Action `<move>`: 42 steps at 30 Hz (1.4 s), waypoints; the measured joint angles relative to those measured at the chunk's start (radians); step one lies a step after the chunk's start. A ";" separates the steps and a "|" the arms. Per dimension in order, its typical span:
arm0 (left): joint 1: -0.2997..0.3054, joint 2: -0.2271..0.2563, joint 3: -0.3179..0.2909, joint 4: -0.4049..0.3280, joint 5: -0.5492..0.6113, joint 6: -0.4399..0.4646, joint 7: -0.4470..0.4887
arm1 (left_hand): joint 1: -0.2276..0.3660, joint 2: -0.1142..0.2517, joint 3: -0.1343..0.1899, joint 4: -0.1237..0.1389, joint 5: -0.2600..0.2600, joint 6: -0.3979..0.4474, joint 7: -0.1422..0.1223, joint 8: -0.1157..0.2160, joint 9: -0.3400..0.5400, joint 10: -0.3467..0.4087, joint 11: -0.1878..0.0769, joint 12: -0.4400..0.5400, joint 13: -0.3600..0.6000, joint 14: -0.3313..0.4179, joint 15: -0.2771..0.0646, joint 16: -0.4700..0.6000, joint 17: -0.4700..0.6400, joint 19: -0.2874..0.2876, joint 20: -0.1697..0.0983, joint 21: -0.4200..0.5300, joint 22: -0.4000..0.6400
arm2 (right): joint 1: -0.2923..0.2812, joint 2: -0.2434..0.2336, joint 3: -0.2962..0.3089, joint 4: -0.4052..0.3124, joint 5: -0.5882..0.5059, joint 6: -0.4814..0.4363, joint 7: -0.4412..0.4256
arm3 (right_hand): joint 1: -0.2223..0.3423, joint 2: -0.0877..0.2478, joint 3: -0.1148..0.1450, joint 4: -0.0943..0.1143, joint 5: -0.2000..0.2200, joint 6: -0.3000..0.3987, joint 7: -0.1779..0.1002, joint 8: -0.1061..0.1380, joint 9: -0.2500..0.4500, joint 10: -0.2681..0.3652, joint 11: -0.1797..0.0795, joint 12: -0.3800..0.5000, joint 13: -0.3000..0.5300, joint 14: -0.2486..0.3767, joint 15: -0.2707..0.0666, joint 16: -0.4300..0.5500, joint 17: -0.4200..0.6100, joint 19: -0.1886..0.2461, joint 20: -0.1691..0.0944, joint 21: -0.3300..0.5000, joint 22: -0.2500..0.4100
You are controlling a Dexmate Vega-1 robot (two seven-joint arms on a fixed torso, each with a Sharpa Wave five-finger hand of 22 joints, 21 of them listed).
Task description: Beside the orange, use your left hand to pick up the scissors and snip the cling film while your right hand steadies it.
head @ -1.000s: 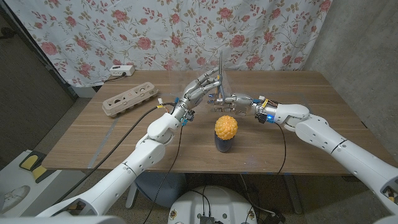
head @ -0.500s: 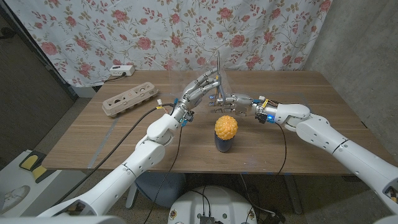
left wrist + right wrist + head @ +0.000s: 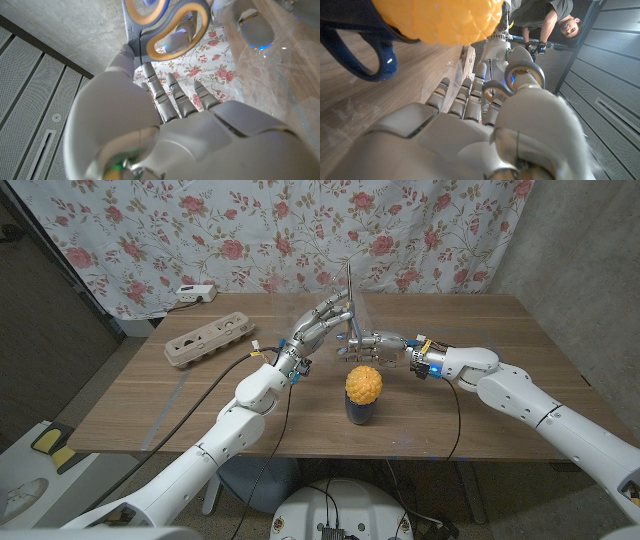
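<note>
Clear cling film (image 3: 338, 330) barely visible; left hand (image 3: 322, 320) holds scissors (image 3: 349, 295).

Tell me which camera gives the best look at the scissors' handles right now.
The left wrist view: the scissors fill its top, grey handle loops with orange lining, right at the left hand fingers. The head view shows mainly the thin blades standing upright above the left hand. The right wrist view shows grey loops at the right hand's thumb and fingers.
</note>
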 measured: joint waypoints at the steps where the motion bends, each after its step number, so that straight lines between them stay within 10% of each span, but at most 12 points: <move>1: 0.001 0.000 0.000 -0.001 0.000 0.000 0.000 | 0.000 0.000 0.000 0.000 0.000 0.000 0.000 0.000 0.000 0.000 0.000 0.000 0.000 0.000 0.000 0.000 0.000 0.000 0.000 0.000 0.000 | 0.000 0.000 0.000 0.000 0.001 -0.002 -0.001 | 0.005 0.005 -0.001 0.001 -0.004 0.000 0.000 0.000 0.003 -0.001 -0.001 0.015 0.019 0.005 0.000 0.004 0.005 0.002 -0.002 0.000 0.000; 10: 0.007 0.004 -0.004 -0.006 -0.001 -0.004 0.001 | 0.001 -0.001 0.000 0.000 0.000 0.000 0.000 0.000 0.000 0.000 0.000 -0.002 -0.002 0.000 0.000 0.000 0.005 0.000 0.000 0.000 0.000 | 0.000 -0.003 0.000 -0.009 0.006 -0.020 -0.009 | 0.049 0.015 -0.024 -0.005 -0.008 0.011 0.018 -0.018 0.046 -0.028 -0.052 0.208 0.277 0.109 -0.002 0.127 0.151 0.156 -0.026 0.037 0.014; 18: 0.013 0.008 -0.008 -0.009 -0.005 -0.008 0.000 | 0.002 -0.002 -0.003 0.000 -0.001 0.000 0.000 0.000 0.000 0.000 0.000 0.002 -0.004 0.000 0.000 0.000 0.005 0.000 0.000 0.000 0.000 | 0.000 -0.004 -0.001 -0.018 0.013 -0.032 -0.014 | 0.101 0.013 -0.035 -0.010 -0.008 0.014 0.029 -0.026 0.077 -0.053 -0.077 0.263 0.377 0.192 -0.005 0.258 0.307 0.345 -0.134 0.140 0.053; 33: 0.025 0.012 -0.015 -0.015 -0.008 -0.015 0.011 | -0.015 0.015 -0.001 0.002 -0.002 -0.013 -0.005 0.000 0.000 -0.020 -0.012 -0.052 -0.031 -0.028 0.006 -0.050 -0.029 0.002 0.002 0.000 0.000 | -0.002 -0.011 -0.001 -0.042 0.035 -0.067 -0.030 | 0.141 0.010 -0.050 -0.008 -0.009 0.075 0.069 -0.020 0.103 -0.026 -0.050 0.327 0.426 0.230 -0.007 0.355 0.452 0.381 -0.137 0.218 0.106; 41: 0.043 0.011 -0.026 -0.021 0.000 -0.024 0.036 | -0.060 0.056 -0.035 0.051 -0.001 -0.051 -0.003 -0.005 0.000 -0.043 -0.009 -0.110 -0.043 -0.060 0.010 -0.060 -0.045 -0.007 0.015 0.000 0.000 | -0.005 -0.017 0.003 -0.048 0.041 -0.074 -0.036 | 0.148 0.005 -0.052 -0.006 -0.012 0.084 0.073 -0.020 0.102 -0.026 -0.050 0.343 0.433 0.232 -0.007 0.355 0.462 0.384 -0.141 0.237 0.120; 42: 0.045 0.011 -0.027 -0.022 0.001 -0.024 0.040 | -0.094 0.066 -0.036 0.063 0.002 -0.051 -0.003 -0.005 0.000 -0.051 -0.008 -0.121 -0.045 -0.062 0.012 -0.064 -0.049 -0.007 0.015 0.000 0.000 | -0.005 -0.017 0.003 -0.048 0.041 -0.074 -0.036 | 0.173 0.012 -0.052 -0.006 -0.011 0.090 0.071 -0.018 0.102 0.012 -0.087 0.343 0.435 0.232 -0.007 0.355 0.462 0.386 -0.143 0.237 0.120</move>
